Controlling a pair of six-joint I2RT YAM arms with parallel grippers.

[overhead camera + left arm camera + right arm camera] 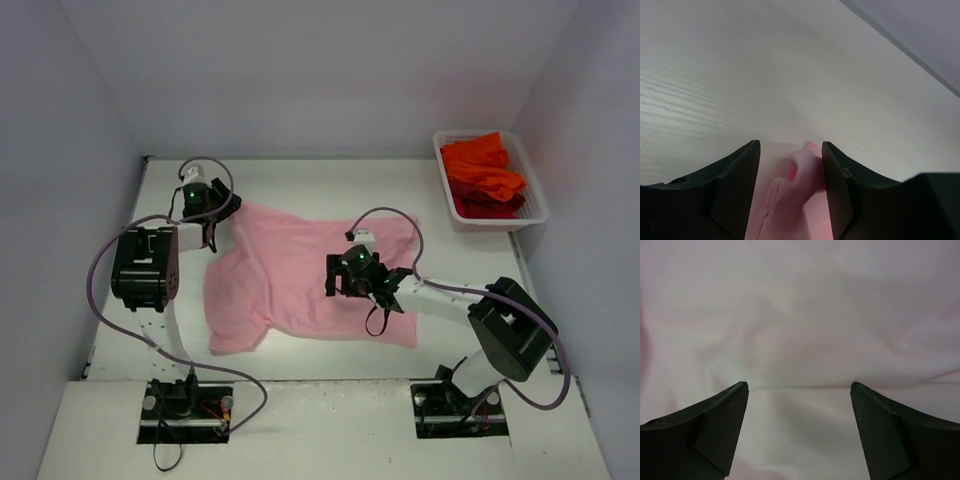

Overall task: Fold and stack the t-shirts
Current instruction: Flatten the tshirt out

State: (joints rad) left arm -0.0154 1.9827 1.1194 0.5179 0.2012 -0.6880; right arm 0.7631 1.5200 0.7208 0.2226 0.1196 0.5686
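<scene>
A light pink t-shirt [285, 290] lies spread and rumpled on the white table. My left gripper [222, 212] is at the shirt's far left corner. In the left wrist view it [791, 145] is partly open, and a raised fold of pink cloth [801, 180] sits between the jaws, touching the right finger [837, 190]. My right gripper [337, 275] is low over the middle of the shirt. In the right wrist view it [799, 385] is wide open and empty, with pink cloth [800, 315] filling the view. Orange-red t-shirts [483, 165] lie heaped in the basket.
The white mesh basket [480, 226] stands at the back right corner of the table. Grey walls close in the table on the left, back and right. Bare table [330, 180] shows behind the pink shirt.
</scene>
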